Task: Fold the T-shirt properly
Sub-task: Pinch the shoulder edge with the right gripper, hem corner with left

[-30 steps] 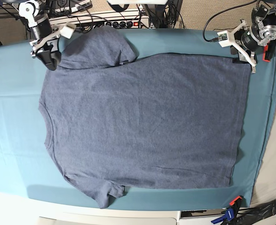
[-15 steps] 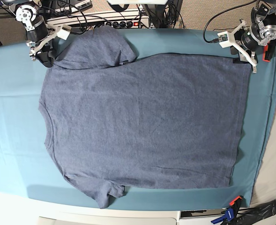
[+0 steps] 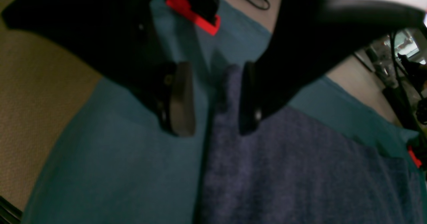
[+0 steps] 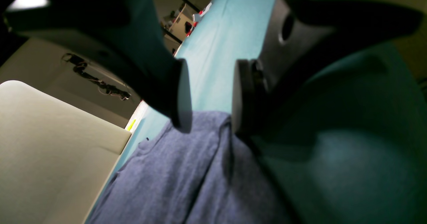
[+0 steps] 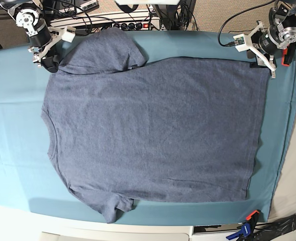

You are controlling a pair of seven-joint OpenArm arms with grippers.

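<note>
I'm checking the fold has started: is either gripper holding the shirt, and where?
Neither: left gripper straddles the T-shirt hem corner, right gripper the sleeve edge, both open.

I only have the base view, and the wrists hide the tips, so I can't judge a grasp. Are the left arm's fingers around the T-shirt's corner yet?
Observer: The left wrist view shows the left fingers open, with the T-shirt hem corner lying between them, not pinched.
Operator: And the right side?
Observer: The right fingers are open too, with a raised fold of the shirt's edge between them.
Operator: Is either finger over bare cloth?
Observer: One left finger hangs over the teal table cloth, the other over the shirt.
</note>
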